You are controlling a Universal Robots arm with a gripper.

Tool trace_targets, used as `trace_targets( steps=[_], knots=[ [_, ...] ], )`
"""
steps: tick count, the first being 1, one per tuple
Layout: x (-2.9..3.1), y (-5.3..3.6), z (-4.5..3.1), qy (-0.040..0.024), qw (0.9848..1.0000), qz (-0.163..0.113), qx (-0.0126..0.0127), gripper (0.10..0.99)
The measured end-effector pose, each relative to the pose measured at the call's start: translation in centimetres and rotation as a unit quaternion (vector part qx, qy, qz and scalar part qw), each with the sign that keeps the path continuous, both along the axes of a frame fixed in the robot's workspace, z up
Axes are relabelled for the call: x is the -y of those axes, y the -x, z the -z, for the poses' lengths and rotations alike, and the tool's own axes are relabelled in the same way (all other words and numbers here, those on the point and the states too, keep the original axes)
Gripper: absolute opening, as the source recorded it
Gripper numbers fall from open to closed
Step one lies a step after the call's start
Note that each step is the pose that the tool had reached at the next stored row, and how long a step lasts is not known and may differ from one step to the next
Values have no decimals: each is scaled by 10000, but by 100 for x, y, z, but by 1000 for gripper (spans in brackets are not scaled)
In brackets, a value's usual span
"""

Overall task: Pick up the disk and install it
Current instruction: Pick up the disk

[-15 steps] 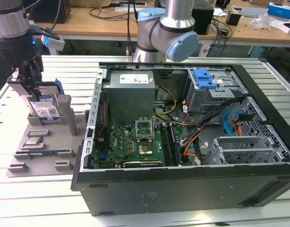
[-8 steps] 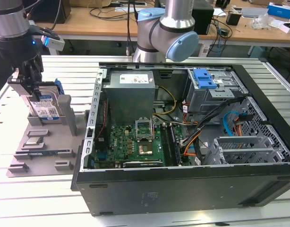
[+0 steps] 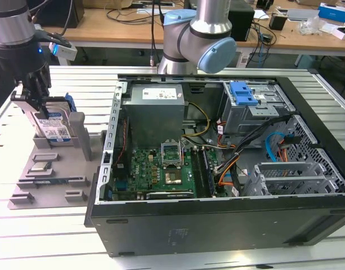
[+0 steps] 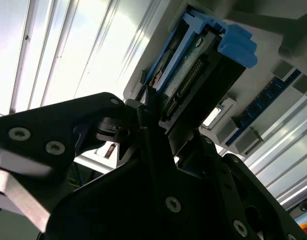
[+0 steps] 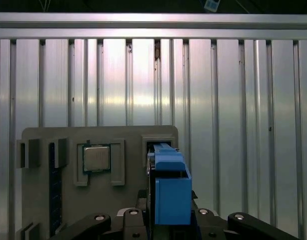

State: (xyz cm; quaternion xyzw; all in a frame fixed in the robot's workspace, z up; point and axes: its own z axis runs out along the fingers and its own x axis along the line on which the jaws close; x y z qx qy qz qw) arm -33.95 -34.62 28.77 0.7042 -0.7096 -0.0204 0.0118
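Where the grey moulded fixture raises a slotted cradle, the disk stands on edge in it, slightly tilted: a flat silver-metal slab with a blue-and-white label on its face and a blue plastic rail framing its edges. In the first wrist view that rail reads as a smooth, boxy blue block, and in the second wrist view the disk's end shows a row of fine connector pins. The gripper, matt black with round screw heads, sits down over the disk's upper edge, its jaws drawn narrow, one on each flat face, gripping it while it is seated in the cradle. On the fixture, at six o'clock from the disk in the exterior view, a square metal-lidded processor lies flat in its own pocket, and a long thin memory stick lies in a groove beyond it. Fixture and all rest on a ribbed aluminium table. At three o'clock from the fixture lies an open black computer case holding a green motherboard, a plain grey power supply box and a ribbed blue latch.
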Motion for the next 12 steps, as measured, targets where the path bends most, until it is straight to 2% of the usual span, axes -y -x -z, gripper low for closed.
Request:
trace_targets(
  steps=[9,12],
  knots=[
    [0,0,1,-1,10000,0,1,365],
    [-2,-4,-59,0,10000,0,0,365]
  ],
)
